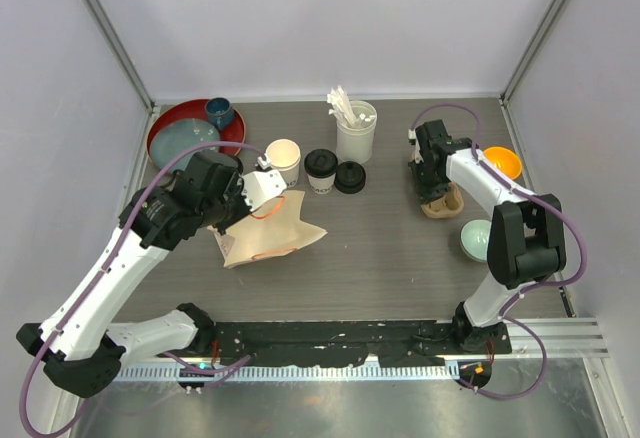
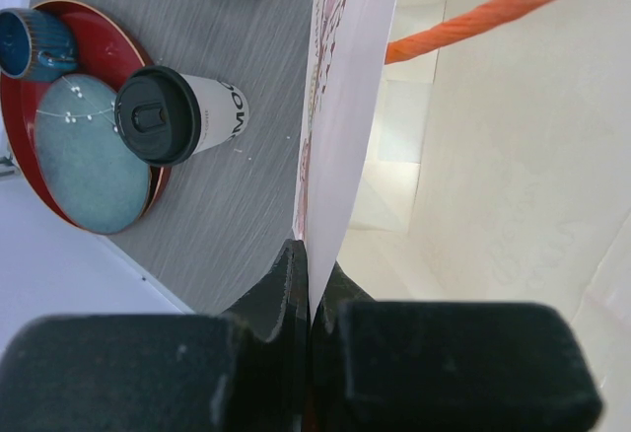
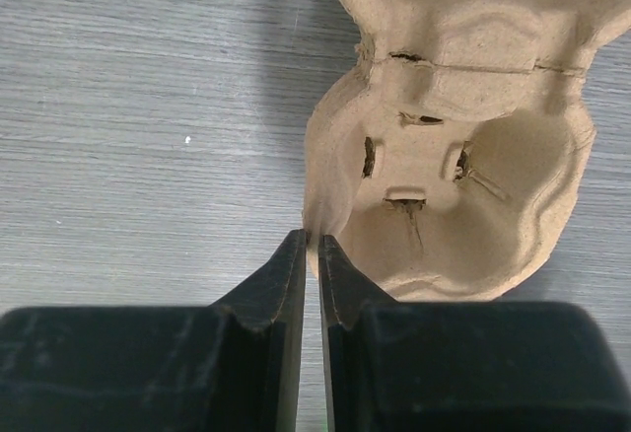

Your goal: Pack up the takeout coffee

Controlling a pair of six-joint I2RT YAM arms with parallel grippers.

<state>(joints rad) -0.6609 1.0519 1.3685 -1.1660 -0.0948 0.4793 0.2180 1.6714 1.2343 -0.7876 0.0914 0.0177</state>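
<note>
Back left on worktop [image 1: 390,258], tray [image 1: 175,115], a lidded cup by it; rightward in a row, open cup [image 1: 283,158], lidded cup [image 1: 320,170], loose lid [image 1: 350,176]; stick holder [image 1: 356,136] behind lid; bag [image 1: 272,236] before cups; carrier [image 1: 441,201] far right, rear bowl [image 1: 503,162] and near bowl [image 1: 475,239] beyond.

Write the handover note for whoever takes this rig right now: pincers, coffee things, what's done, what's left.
Left pincer: shut on the edge of the paper bag, left of centre.
Right pincer: closed on the rim of the pulp carrier, on the table's right side; its pockets are empty.
Coffee: a lidded cup stands by the tray; another and the open cup stand side by side behind the bag. The loose black lid lies right of that pair.
Done: two cups lidded.
Left: probably lid the open cup, seat all three cups in the carrier, then bag it.
</note>
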